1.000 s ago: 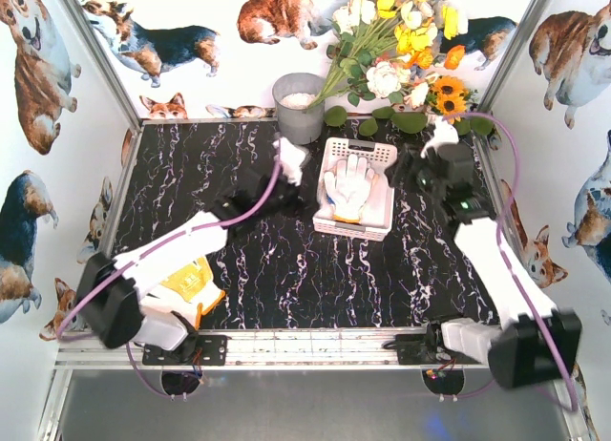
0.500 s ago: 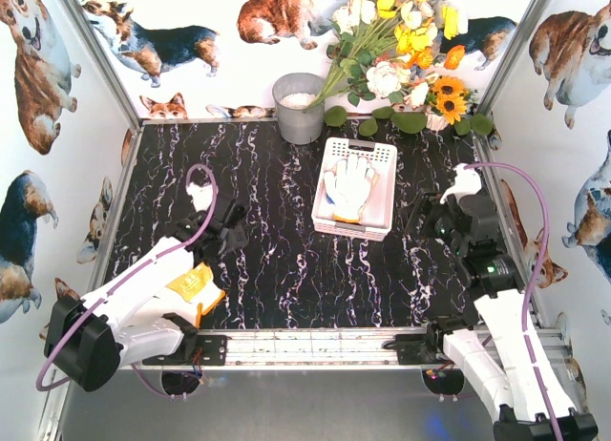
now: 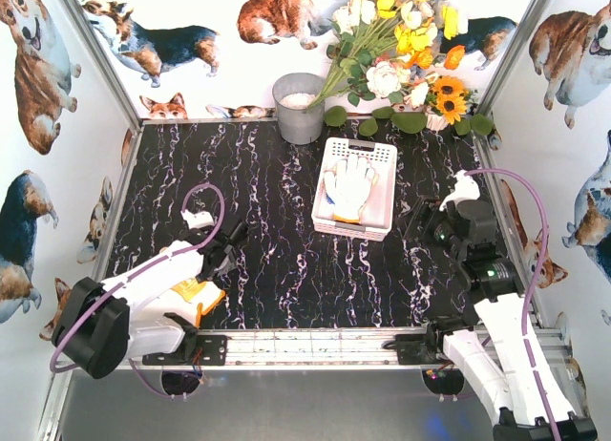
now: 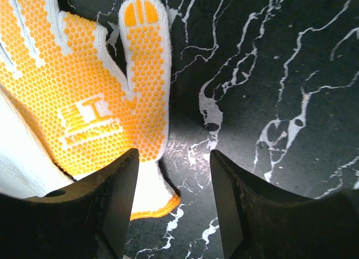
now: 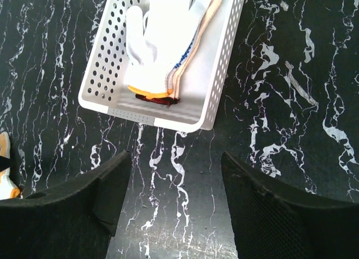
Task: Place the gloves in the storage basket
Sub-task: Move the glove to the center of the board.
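**gripfan:** How much open room is on that bench (image 3: 286, 183)?

**knit_nerd:** Loads. It's a black slab with white marble veins, boxed in by metal rails and corgi-print walls (image 3: 57, 69). The storage basket (image 3: 352, 229) sits a bit right of centre toward the far side, with bare marble on every side of it. At the far edge there's a grey metal bucket (image 3: 299, 107), close to the basket's far-left corner but not touching, plus a bunch of flowers (image 3: 401, 40) in the far-right corner.

**gripfan:** And the gloves?

**knit_nerd:** A flat stack of gloves (image 3: 348, 185) lies inside the basket, plain white knit on top, fingers pointing far. In the right wrist view, orange and dark cuffs peek out at its near end. The basket is white plastic, rectangular, with walls full of round holes. Two more lie flat at the near-left of the bench, partly under the left arm: a white one and the orange-dotted glove, with white knit, honeycomb grip dots, orange-trimmed cuff.

**gripfan:** What are the arms doing?

**knit_nerd:** The left end effector (image 4: 174, 158) hangs right over that glove's edge, jaws apart, nothing gripped, and the cuff shows just inside its left finger (image 4: 112, 208). The right end effector (image 5: 176, 163) is spread wide and empty over bare marble, near and right of the basket.
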Motion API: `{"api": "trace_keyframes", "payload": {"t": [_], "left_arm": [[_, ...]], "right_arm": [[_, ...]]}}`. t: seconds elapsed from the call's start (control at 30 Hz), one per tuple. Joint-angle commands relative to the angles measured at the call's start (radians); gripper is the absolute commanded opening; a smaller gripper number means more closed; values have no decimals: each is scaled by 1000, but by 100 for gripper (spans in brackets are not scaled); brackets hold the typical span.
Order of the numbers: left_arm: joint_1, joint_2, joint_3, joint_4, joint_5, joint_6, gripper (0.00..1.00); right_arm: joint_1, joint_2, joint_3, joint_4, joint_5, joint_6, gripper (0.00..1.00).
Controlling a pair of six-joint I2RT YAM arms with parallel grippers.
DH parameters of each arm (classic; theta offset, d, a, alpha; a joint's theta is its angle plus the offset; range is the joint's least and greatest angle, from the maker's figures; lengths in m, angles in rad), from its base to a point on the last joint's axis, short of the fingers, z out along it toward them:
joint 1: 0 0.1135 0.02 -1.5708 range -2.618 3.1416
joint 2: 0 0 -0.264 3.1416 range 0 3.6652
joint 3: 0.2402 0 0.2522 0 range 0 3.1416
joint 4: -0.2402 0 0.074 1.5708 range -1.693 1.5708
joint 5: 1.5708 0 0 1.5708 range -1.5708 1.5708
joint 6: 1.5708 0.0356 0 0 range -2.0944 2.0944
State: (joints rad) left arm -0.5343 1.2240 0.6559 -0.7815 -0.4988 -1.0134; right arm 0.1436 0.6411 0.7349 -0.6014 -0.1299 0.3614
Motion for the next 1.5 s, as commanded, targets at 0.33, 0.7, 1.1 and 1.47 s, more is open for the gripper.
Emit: {"api": "trace_keyframes", "payload": {"t": [0.33,0.7,1.1,1.47], "left_arm": [[23,58,-72,74,-2,-3,42],[20,69,-63,168,81,123,7],[-266,173,106,304,205,157,1],[-579,476,396,478,368,102,3]], "right_arm": [[1,-40,-10,1,3,43,67],[1,-40,-22,5,9,59,67],[1,-27,-40,31,6,76,67],[2,3,-37,46,-13,89,67]]}}
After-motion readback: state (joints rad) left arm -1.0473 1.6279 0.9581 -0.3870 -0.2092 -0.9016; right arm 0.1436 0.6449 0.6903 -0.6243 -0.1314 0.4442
